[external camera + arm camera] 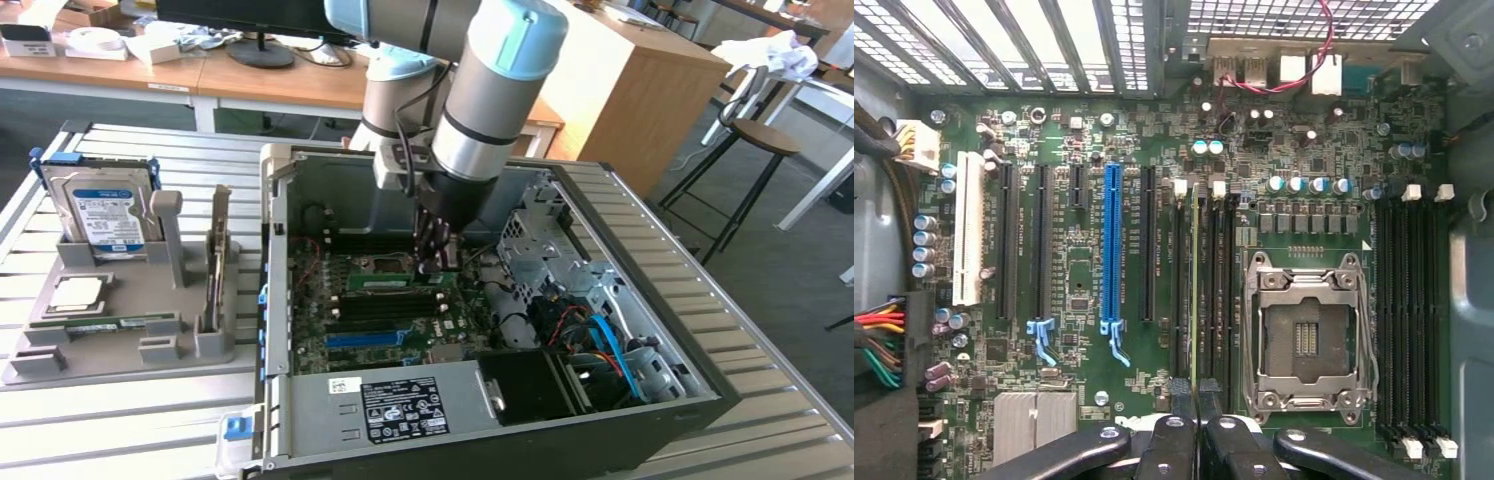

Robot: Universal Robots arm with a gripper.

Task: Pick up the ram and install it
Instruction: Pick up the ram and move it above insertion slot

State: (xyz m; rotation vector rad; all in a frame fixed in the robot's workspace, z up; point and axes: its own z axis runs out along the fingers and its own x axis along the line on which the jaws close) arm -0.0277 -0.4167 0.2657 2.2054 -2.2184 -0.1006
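**Ram over the slot, claw clamped on it, a few sketchy bits from here**

Starting at the table's (80, 420) edge on the exterior view's left: ribbed bare-metal slats, and on them a grey moulded plastic holder (134, 290), matte and blocky. Shiny silver hard drive (104, 210) stood upright in it, plus a second green stick (104, 324) lying flat in a groove.

Moving across to the open case (272, 260): thin sheet steel, punched with holes. Arm (487, 90) pointing straight down into the middle, gripper (441, 262) low over the motherboard (1079, 270).

From the wrist: black fingers (1176, 440) clenched together on the ram (1202, 290). Seen edge-on as a thin pale-green strip lined up along a black slot, between the long blue slot (1112, 240) and the square steel-framed processor socket (1304, 340). Can't tell whether properly seated or just sitting on top of the slot.

Possible trouble, guessing from here:
- Pressed down even slightly off-line: notch missing the key, contacts scraped, thin board flexed.
- White end latches (1180, 187) not swung out: stick stopped halfway and tilted.
- Smooth thin board in hard fingers: easy to slip or twist in the grip.
- Bare socket pins just beside: nasty if bumped.

Further toward the exterior view's right: glossy blue cables (607, 335) loose near the case's far wall, well apart from the claw.
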